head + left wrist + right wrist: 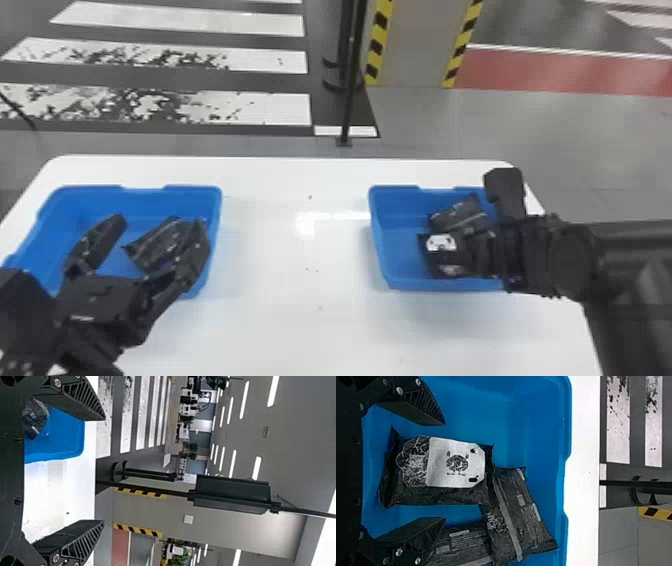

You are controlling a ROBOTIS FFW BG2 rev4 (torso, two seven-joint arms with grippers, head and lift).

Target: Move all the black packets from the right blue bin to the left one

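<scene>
The white surface (300, 320) carries two open bins well apart, the left blue bin (150, 201) and the right blue bin (435, 284). Judging by what they hold, the job is under way with the larger share left: one black packet (157, 245) can be made out in the left bin, while three can be seen in the right. Over the left bin hangs the left gripper (104, 470), its fingers spread wide with nothing between them. The right gripper (443, 471) is down at the right bin, also wide open and gripping nothing, though its fingers stand to either side of a white-labelled black packet (457, 463). That packet lies flat towards the left of the bin; a silver-striped packet (516, 514) touches its far end, and a third black packet (466, 544) lies to its right, partly behind a finger. Closing on the labelled packet looks like the step in hand; it and the other two would then still need carrying across. The striped one, pressed against its end, might be dragged along in the lift.
</scene>
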